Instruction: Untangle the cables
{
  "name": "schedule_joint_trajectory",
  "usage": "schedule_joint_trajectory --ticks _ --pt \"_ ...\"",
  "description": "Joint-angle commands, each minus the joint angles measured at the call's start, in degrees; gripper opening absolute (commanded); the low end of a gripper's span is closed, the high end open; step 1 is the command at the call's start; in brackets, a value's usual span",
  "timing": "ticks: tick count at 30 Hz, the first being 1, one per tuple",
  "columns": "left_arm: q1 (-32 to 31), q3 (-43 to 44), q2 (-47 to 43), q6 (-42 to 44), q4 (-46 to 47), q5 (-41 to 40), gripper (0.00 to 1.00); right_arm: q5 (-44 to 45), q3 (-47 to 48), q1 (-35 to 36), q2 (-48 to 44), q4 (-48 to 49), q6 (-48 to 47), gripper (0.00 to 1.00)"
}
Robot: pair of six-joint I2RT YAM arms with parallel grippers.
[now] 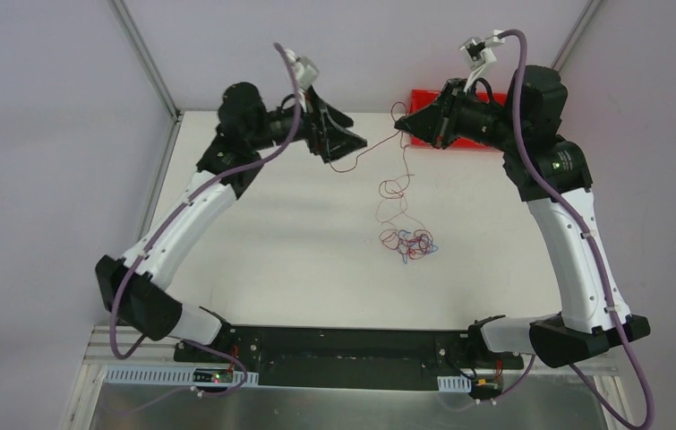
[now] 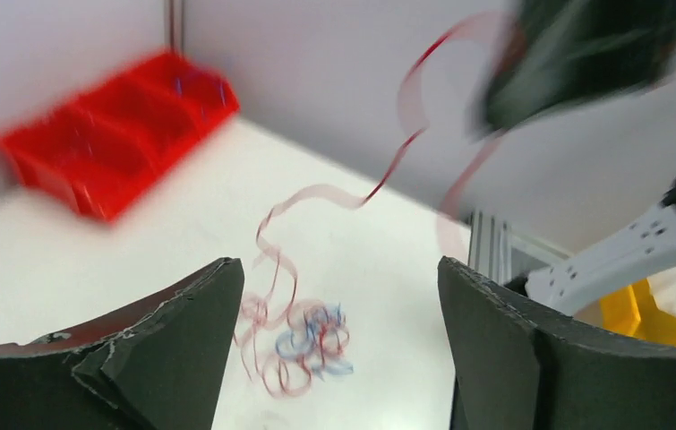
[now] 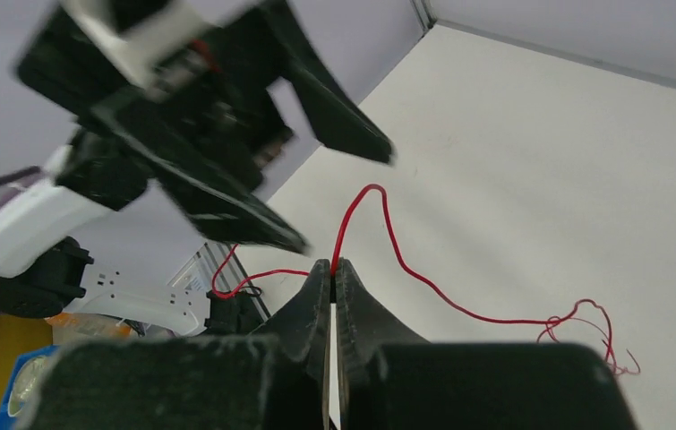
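The cables (image 1: 410,242) lie as a small red and blue tangle on the white table, right of centre. A thin red strand (image 1: 403,170) rises from the tangle to my right gripper (image 1: 398,129), which is shut on it high above the table. In the right wrist view the red strand (image 3: 406,269) leaves the closed tips of the right gripper (image 3: 334,265) in two directions. My left gripper (image 1: 358,134) hovers just left of the right one, open, with nothing between its fingers. Seen from the left wrist, the tangle (image 2: 307,340) sits far below the left gripper (image 2: 341,300).
A red bin (image 1: 446,97) stands at the table's back edge behind the right gripper, and shows again as the red bin (image 2: 115,134) in the left wrist view. White walls with metal posts enclose the table. Both arm bases sit at the near edge.
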Motion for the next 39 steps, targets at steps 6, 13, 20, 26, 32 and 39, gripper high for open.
schedule_joint_trajectory --ticks 6,13,20,26,32,39 --pt "-4.42 -7.13 9.08 9.27 2.92 2.63 0.91 -4.51 6.72 1.36 -0.23 4.05 3.2 0.0" --pt "-10.34 -10.29 12.83 8.82 13.46 7.92 0.98 -5.09 8.37 3.35 0.12 3.81 3.9 0.0" --pt "-11.6 -4.15 18.78 7.31 15.04 4.88 0.85 -5.88 7.9 5.05 -0.57 4.9 5.49 0.0" --pt "-11.36 0.62 22.58 6.16 13.34 1.05 0.44 -5.11 7.8 5.05 -1.32 3.54 5.52 0.0" --pt "-9.45 11.58 18.93 0.02 9.56 1.9 0.0 -0.59 2.97 4.34 -4.33 1.54 3.06 0.0" --pt "-4.48 15.44 13.33 2.06 4.9 -1.77 0.0 -0.51 1.2 3.76 -5.3 4.82 4.14 0.0"
